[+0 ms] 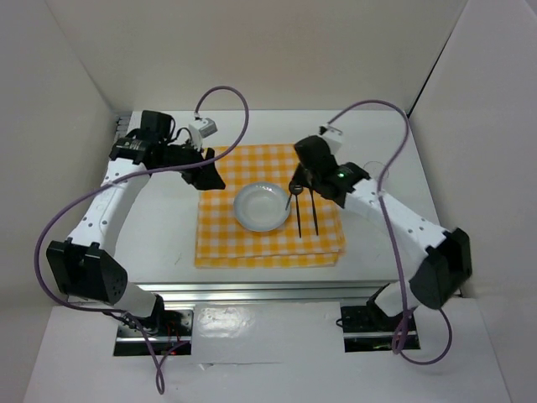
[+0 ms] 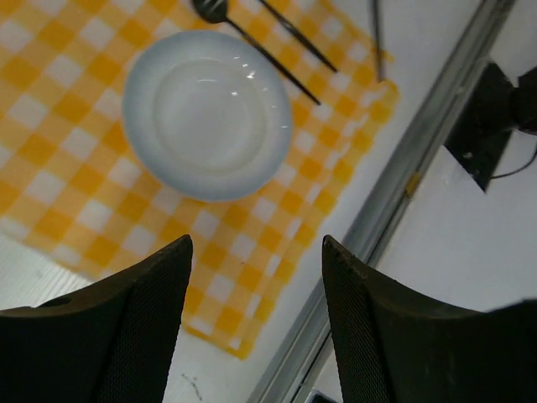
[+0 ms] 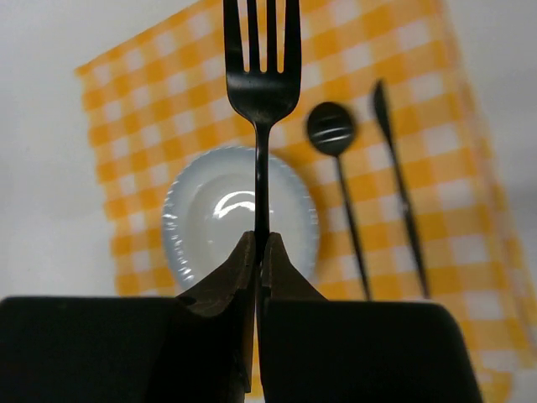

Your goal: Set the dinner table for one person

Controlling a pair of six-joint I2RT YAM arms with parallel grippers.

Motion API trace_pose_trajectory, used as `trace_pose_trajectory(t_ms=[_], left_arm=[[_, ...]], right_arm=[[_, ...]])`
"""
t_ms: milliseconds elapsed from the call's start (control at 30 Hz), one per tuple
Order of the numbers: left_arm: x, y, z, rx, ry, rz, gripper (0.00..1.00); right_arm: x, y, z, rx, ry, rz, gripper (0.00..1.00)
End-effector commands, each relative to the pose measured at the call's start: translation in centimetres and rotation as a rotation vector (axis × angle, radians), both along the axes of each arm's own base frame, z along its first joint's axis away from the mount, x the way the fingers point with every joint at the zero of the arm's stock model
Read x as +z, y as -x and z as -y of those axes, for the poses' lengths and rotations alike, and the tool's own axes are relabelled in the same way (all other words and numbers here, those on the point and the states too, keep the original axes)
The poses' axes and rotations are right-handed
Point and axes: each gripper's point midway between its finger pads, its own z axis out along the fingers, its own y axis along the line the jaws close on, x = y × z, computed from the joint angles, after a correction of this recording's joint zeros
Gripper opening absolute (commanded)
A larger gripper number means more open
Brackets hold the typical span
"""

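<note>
Dinner table [image 1: 172,252]: plate [image 1: 263,206] on cloth [image 1: 218,243] — right pincer [image 3: 258,241] clamps fork [image 3: 261,75].

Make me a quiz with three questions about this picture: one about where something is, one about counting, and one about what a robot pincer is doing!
1. Where is the plate? A: on the checked cloth. B: on a chair. C: in a pincer.
2. How many pieces of cutlery lie on the cloth? A: one. B: two. C: four.
3. What is the right pincer doing? A: hanging open and empty. B: pinching the fork. C: pinching the plate.
Answers: 1 A, yellow-and-white squares show all round the plate. 2 B, only the spoon and knife lie there. 3 B, its fingers close on the fork's handle.
</note>
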Motion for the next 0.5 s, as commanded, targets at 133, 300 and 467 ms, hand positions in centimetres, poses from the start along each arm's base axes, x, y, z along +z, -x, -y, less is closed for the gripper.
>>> trace_pose_trajectory(t_ms=[133, 300, 467], left_arm=[[-1.2, 1.5, 4.1, -0.07, 0.044, -0.021, 0.71], [-4.8, 0.9, 4.3, -0.048, -0.01, -0.077, 0.71], [-7.9, 0.2, 3.9, 0.003, -0.055, -0.106, 0.71]], right_arm=[[1.4, -4.0, -14.4, 0.189, -0.153, 0.093, 0.0], [0.0, -3.1, -19.5, 0.285, -0.215, 0.052, 0.0], [0.1, -1.5, -21.8, 0.307, -0.273, 0.036, 0.0]])
